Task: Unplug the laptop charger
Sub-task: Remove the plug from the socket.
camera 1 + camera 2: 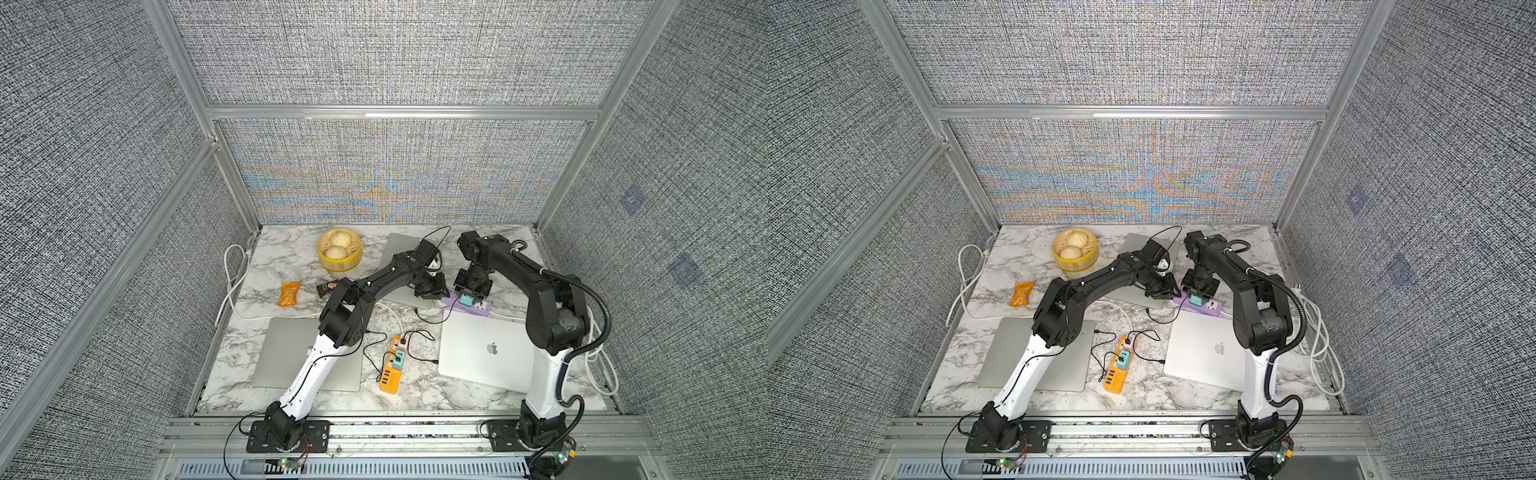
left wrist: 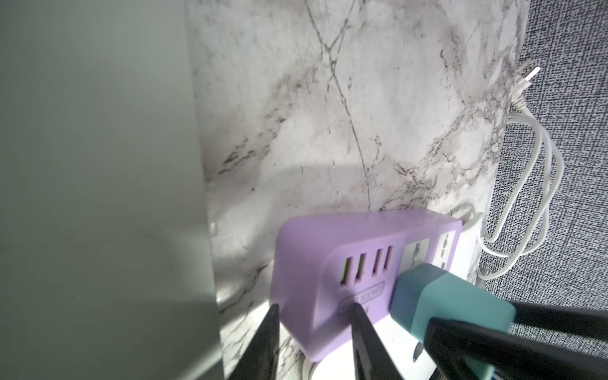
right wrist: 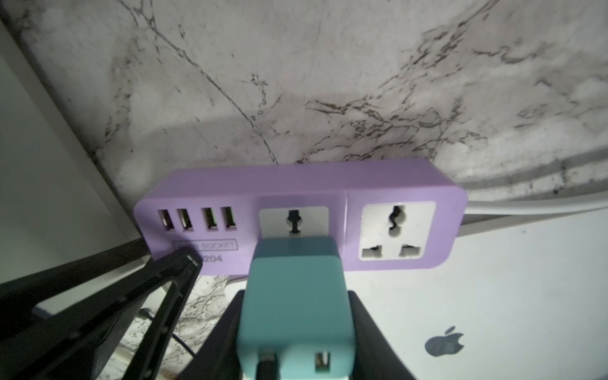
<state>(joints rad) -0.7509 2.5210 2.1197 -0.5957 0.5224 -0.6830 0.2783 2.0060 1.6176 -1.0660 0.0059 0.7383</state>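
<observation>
One "SOCKET" label (image 3: 204,245) beside teal charger (image 3: 296,296)

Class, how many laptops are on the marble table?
3. The left laptop lies near, beneath the left arm; the right laptop near, logo up; the back laptop at centre, partly covered by that arm. More could be hidden.

Marble tabletop (image 1: 286,253), yellow steamer basket (image 1: 338,262), orange packet (image 1: 289,294), closed laptops (image 1: 478,349), orange power strip (image 1: 390,374), purple power strip (image 1: 480,308)
</observation>
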